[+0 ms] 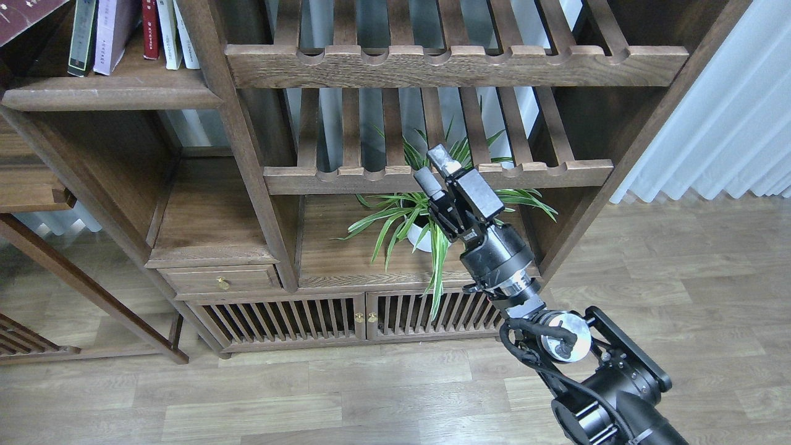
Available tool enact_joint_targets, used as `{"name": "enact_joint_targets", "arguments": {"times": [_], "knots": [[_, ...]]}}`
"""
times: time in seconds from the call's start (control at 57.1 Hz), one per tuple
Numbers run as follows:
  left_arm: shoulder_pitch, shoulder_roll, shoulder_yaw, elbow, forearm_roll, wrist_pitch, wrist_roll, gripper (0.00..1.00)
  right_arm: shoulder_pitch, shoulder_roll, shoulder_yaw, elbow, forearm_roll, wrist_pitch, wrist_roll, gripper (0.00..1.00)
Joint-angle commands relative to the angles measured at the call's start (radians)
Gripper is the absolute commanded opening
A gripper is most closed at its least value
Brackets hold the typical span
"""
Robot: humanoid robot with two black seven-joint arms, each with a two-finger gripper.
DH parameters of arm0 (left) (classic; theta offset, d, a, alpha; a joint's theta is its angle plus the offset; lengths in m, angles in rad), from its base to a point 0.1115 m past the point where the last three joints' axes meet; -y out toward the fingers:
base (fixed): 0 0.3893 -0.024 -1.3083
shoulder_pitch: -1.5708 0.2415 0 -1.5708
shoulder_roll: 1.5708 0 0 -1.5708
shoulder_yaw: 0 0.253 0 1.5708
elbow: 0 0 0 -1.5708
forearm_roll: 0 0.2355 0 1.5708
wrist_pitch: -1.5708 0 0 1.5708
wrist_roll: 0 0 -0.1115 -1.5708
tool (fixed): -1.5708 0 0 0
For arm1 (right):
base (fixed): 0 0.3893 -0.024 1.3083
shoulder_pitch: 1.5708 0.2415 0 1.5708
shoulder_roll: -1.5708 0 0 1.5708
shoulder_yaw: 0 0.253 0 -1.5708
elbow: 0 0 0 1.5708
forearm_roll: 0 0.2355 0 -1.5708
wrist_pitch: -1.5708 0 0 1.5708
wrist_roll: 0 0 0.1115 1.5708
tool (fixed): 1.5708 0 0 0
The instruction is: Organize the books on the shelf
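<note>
The dark plank shelf [111, 96] is at the upper left of the bookcase. A black-bordered yellow-green book [82, 37] and a pale lavender paperback [112, 34] stand on it, leaning, beside a slim red volume [149, 28] and white-spined ones [168, 31]. A corner of the maroon book [25, 13] with white characters shows at the top left edge; what holds it is out of view. My right gripper [435, 169] is open and empty, raised in front of the lower slatted rack, far right of the books. My left gripper is not in view.
Two slatted racks with scalloped rails [457, 65] fill the bookcase's middle. A potted spider plant [420, 232] sits below my right gripper. A drawer [219, 281] and slatted doors [352, 318] are lower down. A white curtain [729, 123] hangs at the right.
</note>
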Motion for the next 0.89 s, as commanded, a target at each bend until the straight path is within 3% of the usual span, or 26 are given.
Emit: {"name": "enact_joint_targets", "arguments": {"times": [0.0, 0.508, 0.631, 0.876], "knots": [[-0.006, -0.015, -0.004, 0.001, -0.002, 0.0, -0.018, 0.0, -0.001, -0.001, 0.0, 0.0, 0.0, 0.0, -0.001, 0.8], [-0.017, 0.005, -0.059, 0.018, 0.064, 0.0, -0.025, 0.0, -0.007, -0.001, -0.002, 0.0, -0.001, 0.0, -0.001, 0.8], [-0.023, 0.003, -0.045, 0.027, 0.105, 0.03, -0.07, 0.0, -0.007, 0.0, -0.008, 0.0, -0.001, 0.0, -0.001, 0.8], [-0.023, 0.003, 0.013, 0.071, 0.235, 0.122, -0.245, 0.0, -0.007, 0.0, -0.014, 0.0, -0.001, 0.0, -0.001, 0.8]]}}
